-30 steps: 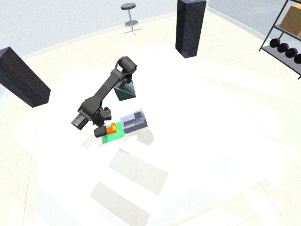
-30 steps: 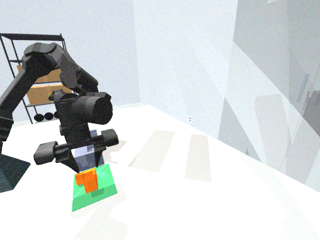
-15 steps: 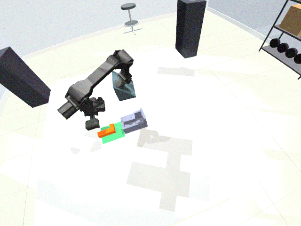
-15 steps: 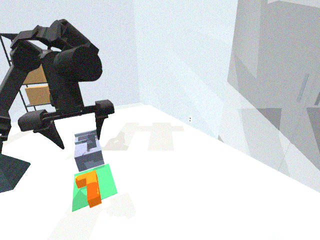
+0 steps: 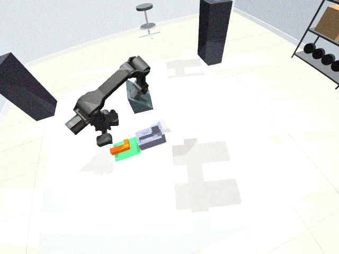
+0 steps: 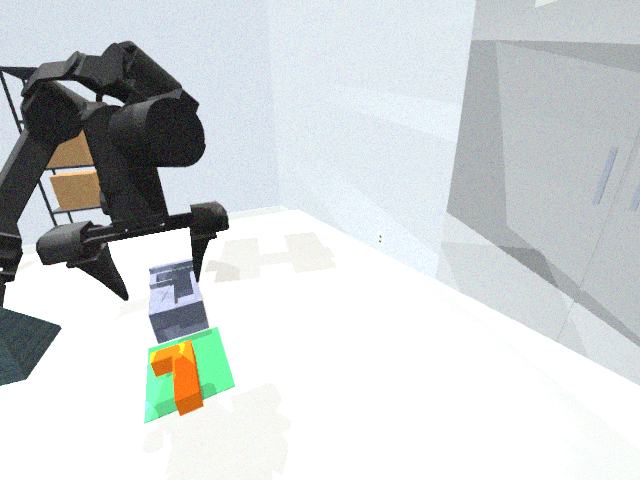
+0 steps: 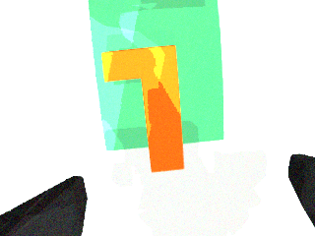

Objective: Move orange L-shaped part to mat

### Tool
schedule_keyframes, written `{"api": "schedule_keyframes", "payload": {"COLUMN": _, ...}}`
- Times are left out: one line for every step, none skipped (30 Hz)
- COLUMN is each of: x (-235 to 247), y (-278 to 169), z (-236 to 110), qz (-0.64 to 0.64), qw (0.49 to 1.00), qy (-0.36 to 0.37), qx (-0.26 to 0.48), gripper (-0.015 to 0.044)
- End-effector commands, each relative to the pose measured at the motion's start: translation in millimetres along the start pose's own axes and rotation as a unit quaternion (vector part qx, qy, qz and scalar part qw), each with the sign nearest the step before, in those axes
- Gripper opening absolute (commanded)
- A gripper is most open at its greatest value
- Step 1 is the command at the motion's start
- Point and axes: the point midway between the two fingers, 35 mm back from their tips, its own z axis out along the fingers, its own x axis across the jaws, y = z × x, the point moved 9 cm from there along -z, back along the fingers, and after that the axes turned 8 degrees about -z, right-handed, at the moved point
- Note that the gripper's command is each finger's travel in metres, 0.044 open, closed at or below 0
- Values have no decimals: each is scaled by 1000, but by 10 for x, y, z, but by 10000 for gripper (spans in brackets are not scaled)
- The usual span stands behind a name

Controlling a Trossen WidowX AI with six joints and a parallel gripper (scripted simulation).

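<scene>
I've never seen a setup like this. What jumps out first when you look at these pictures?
The bright orange L-shaped part catches the eye: it lies flat on the green mat, its long end poking past the mat's edge. Right beside the mat sits the grey tray, its pocket vacated. Above, the black arm's gripper hangs wide open, holding nothing.

One orange L-shaped part (image 6: pixel 181 373), one green mat (image 6: pixel 214 356) and one grey tray (image 6: pixel 175 304) sit at centre, under one arm with one gripper (image 6: pixel 159 268). Two dark pillars (image 5: pixel 214 29), one stool (image 5: pixel 146 19) upper centre. At upper right, one shelf rack (image 5: pixel 301 41) holds what look like four dark weights (image 5: pixel 319 53).
</scene>
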Motion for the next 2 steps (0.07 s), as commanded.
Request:
{"api": "schedule_keyframes", "payload": {"x": -2, "y": -3, "z": -1, "qz": 1, "qw": 1000, "qy": -1, "qx": 1, "gripper": 400}}
{"api": "schedule_keyframes", "payload": {"x": -2, "y": -3, "z": -1, "qz": 1, "qw": 1000, "qy": -1, "qx": 1, "gripper": 400}}
